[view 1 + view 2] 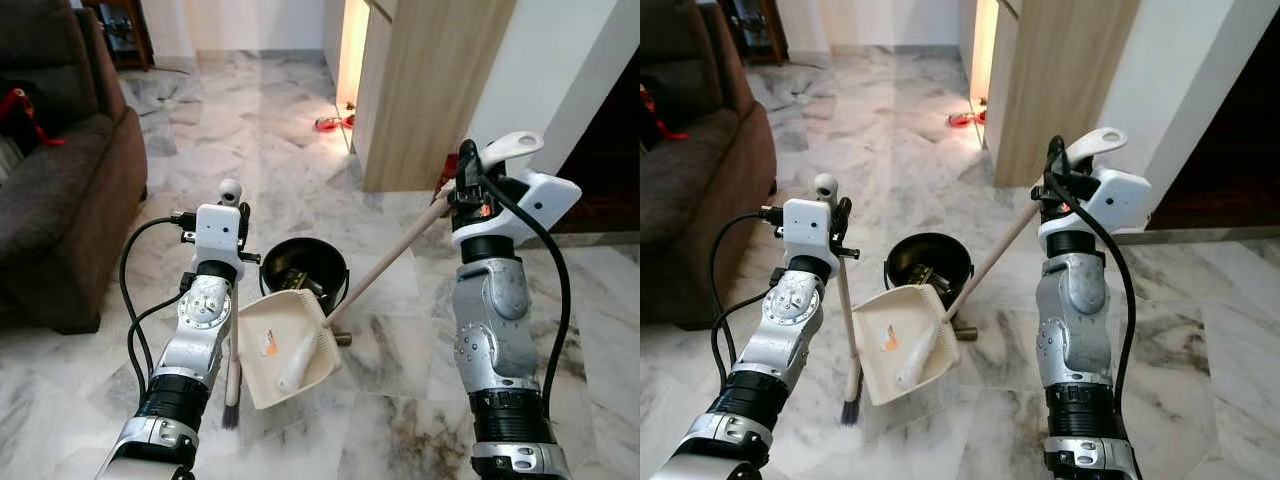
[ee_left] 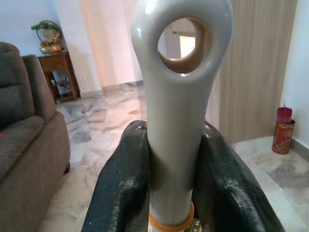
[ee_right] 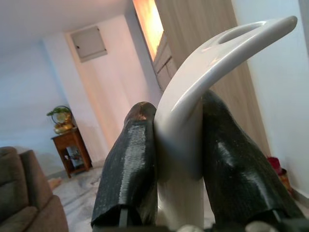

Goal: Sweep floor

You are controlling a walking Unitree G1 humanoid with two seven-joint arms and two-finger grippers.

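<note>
Two tools were in hand at this moment; the left gripper (image 2: 176,159) was clamped on the grey handle top of the broom (image 1: 233,360), and the right gripper (image 3: 178,145) was clamped on the pale curved grip of the dustpan handle (image 1: 395,265).

Head views, lower centre of frame: the cream dustpan (image 1: 285,345) stood tilted over the marble floor (image 1: 400,400), its upper edge at the rim of a black bin (image 1: 305,265); the wooden pole ran from the pan up and right to the right gripper at centre right; the broom hung upright beside the left forearm, its dark bristles (image 1: 231,415) low against the floor at lower left of centre. A brown sofa (image 1: 60,190) filled the upper left; a wooden cabinet panel (image 1: 435,90) stood at upper centre right, with a red item (image 1: 327,124) on the floor beside it.

Wrist views supplied detail the head views lacked; the left wrist view showed the hanging hole in the broom's handle, an orange ring below it, both black fingers (image 2: 123,188) pressed to its sides, a small side table (image 2: 58,72) bearing a gold ornament at upper left, and a red cylinder (image 2: 282,130) at right; the right wrist view showed the slotted grip end between both fingers (image 3: 130,164), closed against it.
</note>
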